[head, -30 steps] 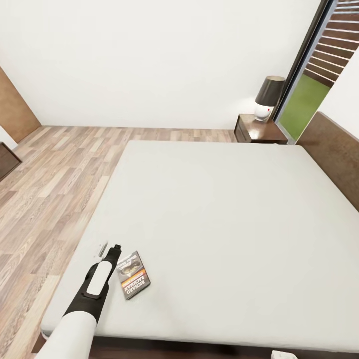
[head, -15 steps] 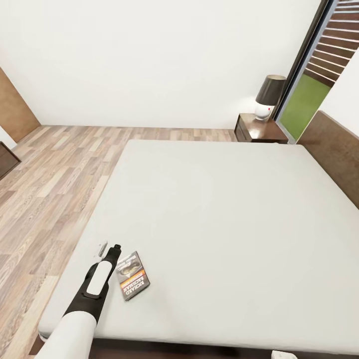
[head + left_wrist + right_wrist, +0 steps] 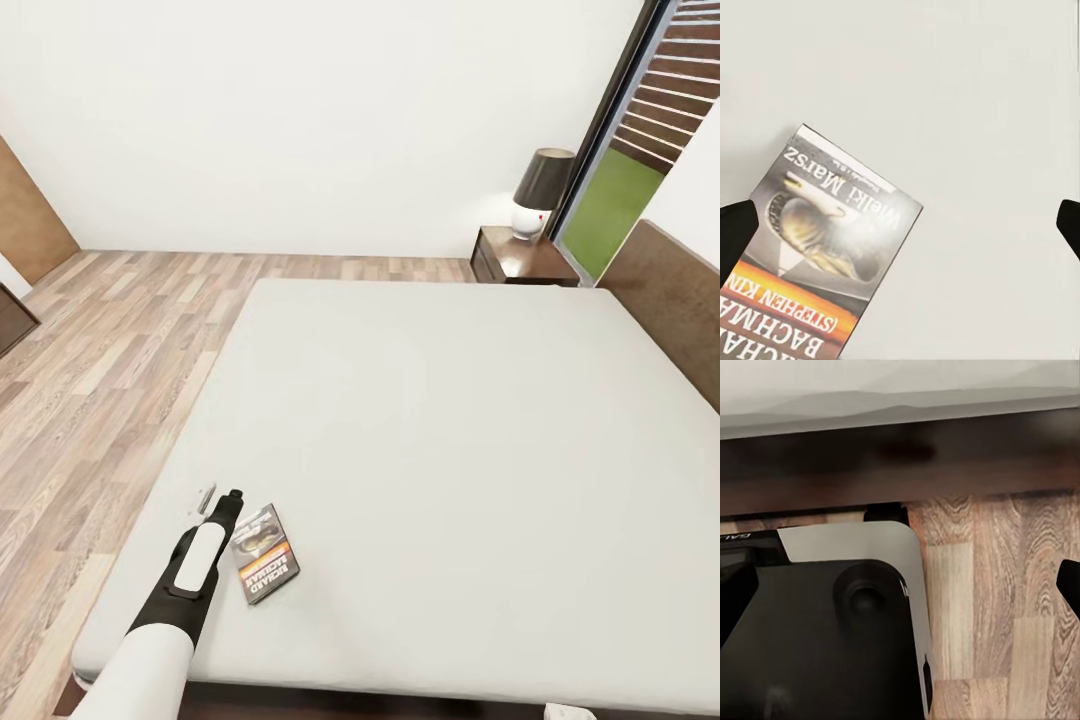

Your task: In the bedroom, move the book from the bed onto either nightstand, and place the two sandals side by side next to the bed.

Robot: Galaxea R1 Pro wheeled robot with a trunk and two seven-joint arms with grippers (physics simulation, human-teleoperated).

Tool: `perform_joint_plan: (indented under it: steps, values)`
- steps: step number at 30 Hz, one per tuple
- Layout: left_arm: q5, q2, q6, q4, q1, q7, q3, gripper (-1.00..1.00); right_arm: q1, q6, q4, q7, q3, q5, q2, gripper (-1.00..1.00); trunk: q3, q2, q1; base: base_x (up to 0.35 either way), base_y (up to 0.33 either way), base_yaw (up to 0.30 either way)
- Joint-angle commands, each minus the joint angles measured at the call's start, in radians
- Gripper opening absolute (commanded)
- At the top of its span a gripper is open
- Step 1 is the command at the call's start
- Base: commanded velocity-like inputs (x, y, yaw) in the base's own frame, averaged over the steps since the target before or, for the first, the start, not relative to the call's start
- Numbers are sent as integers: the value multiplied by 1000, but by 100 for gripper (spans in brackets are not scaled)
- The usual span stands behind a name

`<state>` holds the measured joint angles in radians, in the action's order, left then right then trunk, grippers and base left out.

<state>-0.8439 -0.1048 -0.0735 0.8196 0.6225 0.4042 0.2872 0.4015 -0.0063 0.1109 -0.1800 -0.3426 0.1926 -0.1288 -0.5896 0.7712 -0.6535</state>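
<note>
The book [image 3: 264, 553] lies flat on the pale grey mattress of the bed [image 3: 450, 420], near its front left corner. Its dark cover has an orange band and white lettering. My left gripper [image 3: 221, 498] hovers open just left of the book, above the mattress. In the left wrist view the book [image 3: 832, 262] lies partly between the two wide-apart fingertips [image 3: 735, 236]. My right gripper [image 3: 900, 589] is open and low, over the robot's black base [image 3: 817, 652] beside the bed's dark frame [image 3: 900, 465]. A nightstand [image 3: 520, 258] stands at the bed's far corner. The two sandals are out of view.
A lamp [image 3: 540, 195] with a dark shade stands on the nightstand. A tall dark-framed glass door [image 3: 620, 150] is beyond it, and the brown headboard [image 3: 665, 300] runs along the right. Wood-plank floor [image 3: 110, 370] stretches to the left of the bed.
The head view has shifted slightly. My left gripper and the book stand as before.
</note>
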Motion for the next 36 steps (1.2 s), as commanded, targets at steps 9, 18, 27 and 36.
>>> perform_joint_plan:
  steps: [9, 18, 27, 36]
  values:
    - [96, 7, -58, 130, 105, 229, -232, 100, 0, -1, 0, -4, -9, 10, 0, 100, -1, 1, 0, 0, 0, 0]
    - [129, 11, -183, 125, 140, 235, -316, 100, 0, -1, 0, -4, -9, 10, 0, 100, -4, 8, -4, 0, 0, 0]
    - [131, 55, -168, 107, 141, 228, -319, 100, 0, -1, 0, -4, -9, 10, 0, 100, -32, 71, -38, 0, 0, 0]
    - [129, 68, -93, 20, 141, 227, -315, 100, 0, -1, 0, -4, -9, 10, 0, 100, -60, 134, -73, 0, 0, 0]
